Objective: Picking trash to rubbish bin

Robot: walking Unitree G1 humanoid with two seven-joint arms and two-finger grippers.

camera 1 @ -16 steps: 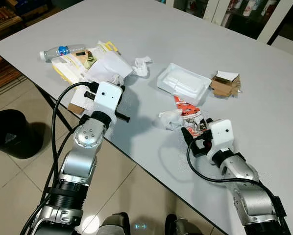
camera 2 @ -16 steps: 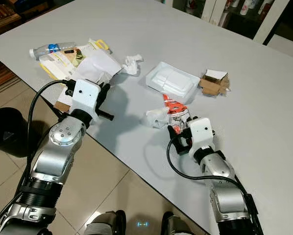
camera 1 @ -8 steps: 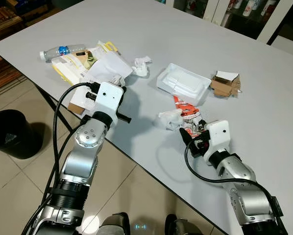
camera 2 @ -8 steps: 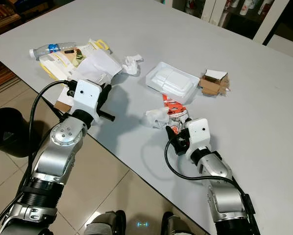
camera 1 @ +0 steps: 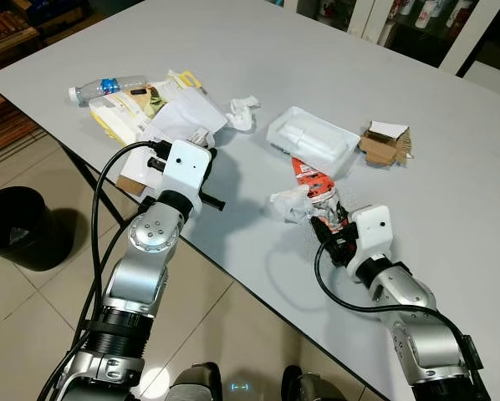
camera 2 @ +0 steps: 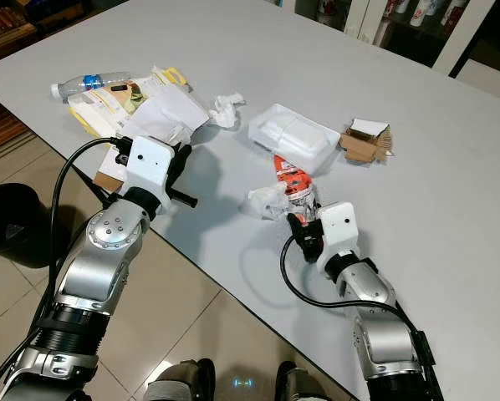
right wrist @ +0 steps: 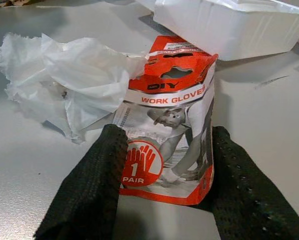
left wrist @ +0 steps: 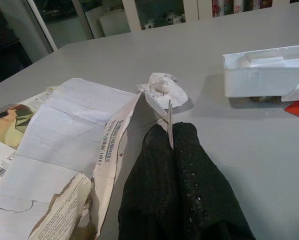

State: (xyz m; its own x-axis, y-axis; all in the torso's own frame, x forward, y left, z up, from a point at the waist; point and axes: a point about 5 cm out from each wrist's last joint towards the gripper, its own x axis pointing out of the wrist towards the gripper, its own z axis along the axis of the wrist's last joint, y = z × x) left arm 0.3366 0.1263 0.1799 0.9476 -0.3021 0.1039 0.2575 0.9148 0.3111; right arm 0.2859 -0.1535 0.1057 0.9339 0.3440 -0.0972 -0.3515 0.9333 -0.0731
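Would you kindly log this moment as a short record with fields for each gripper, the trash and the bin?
left gripper: shut on paper envelope, at the table's near edge
right gripper: open, fingers either side of the work gloves packet
other trash: crumpled plastic, white tray, cardboard scrap, bottle
bin: black, on floor to the robot's left

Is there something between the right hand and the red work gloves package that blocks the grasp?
Nothing visible blocks it. The right hand is open, with one finger on each side of the work gloves package. A crumpled white plastic wrap lies against one side of the package, and the white foam tray stands just beyond it.
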